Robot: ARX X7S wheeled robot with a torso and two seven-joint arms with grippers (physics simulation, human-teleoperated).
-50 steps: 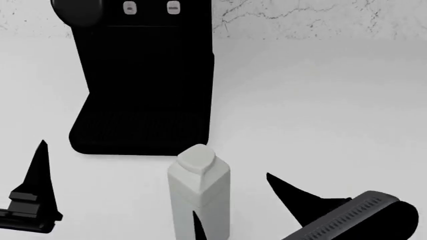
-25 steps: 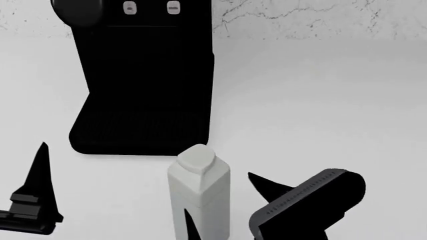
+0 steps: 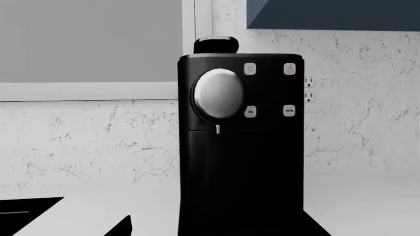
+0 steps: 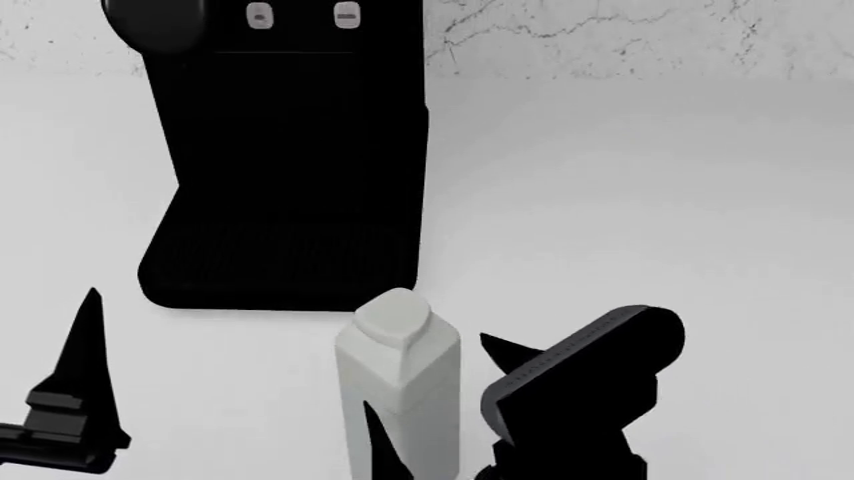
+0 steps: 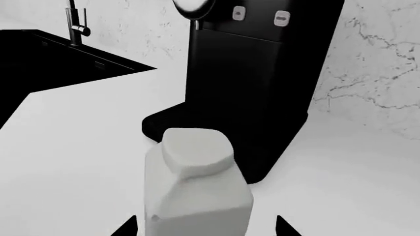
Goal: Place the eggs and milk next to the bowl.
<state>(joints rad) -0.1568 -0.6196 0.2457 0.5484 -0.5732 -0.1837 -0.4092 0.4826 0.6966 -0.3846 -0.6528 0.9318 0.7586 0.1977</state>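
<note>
Looking at a white surface [image 4: 667,200] with marble wall behind, nothing shifted on it over the last second

Same for the black coffee machine [image 4: 287,150], far left, static. Can make out a dark sink [image 5: 52,54] further left in both wrist views

Standing upright just near-side of the machine's base: milk [image 4: 396,390], unmoved, cap on, apart from the machine

Main change: swung the right claw [image 4: 424,375] in from the right and rolled it over, so now straddling the milk. One finger showing in front of the carton, the other just right of its shoulder. Spread wide, gap visible on both sides of the carton in the right wrist view, so not gripping yet

Barely any change at the left claw [image 4: 80,380]: parked near left, well apart from the milk, pointed at the machine. Can't tell its spread, only one finger readable and the other lost against black

No bowl or eggs in any view, so can't place the target from here

Reading this as pre-grasp on the milk, early in the task. Probably needs closing on the carton body next, then a lift and carry. Worth watching for tipping: tall narrow carton, and a finger nudging one side first could push it over
</note>
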